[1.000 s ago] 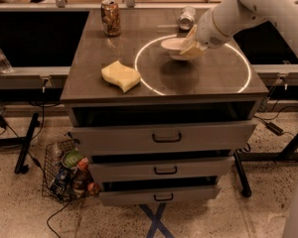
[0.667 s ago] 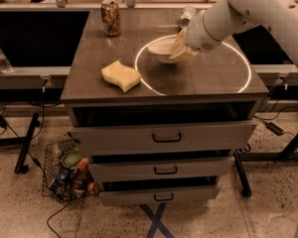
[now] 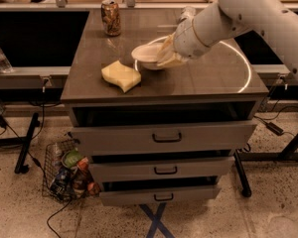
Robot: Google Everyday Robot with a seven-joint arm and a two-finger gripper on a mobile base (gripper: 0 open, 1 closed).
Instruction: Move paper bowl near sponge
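The white paper bowl (image 3: 147,55) is held just above the dark tabletop, a little right of and behind the sponge. My pale yellow gripper (image 3: 167,57) is shut on the bowl's right rim, at the end of the white arm that reaches in from the upper right. The pale yellow sponge (image 3: 120,76) with wavy edges lies flat near the table's front left. A narrow gap separates the bowl from the sponge.
A drink can (image 3: 111,17) stands at the table's back left. A bright ring of light (image 3: 247,72) marks the tabletop's right half. Drawers (image 3: 167,137) hang partly open below. A wire basket (image 3: 69,171) of items sits on the floor at the left.
My gripper has carried the bowl leftward across the table, from the middle of the light ring to close beside the sponge. The sponge and the can have not moved.
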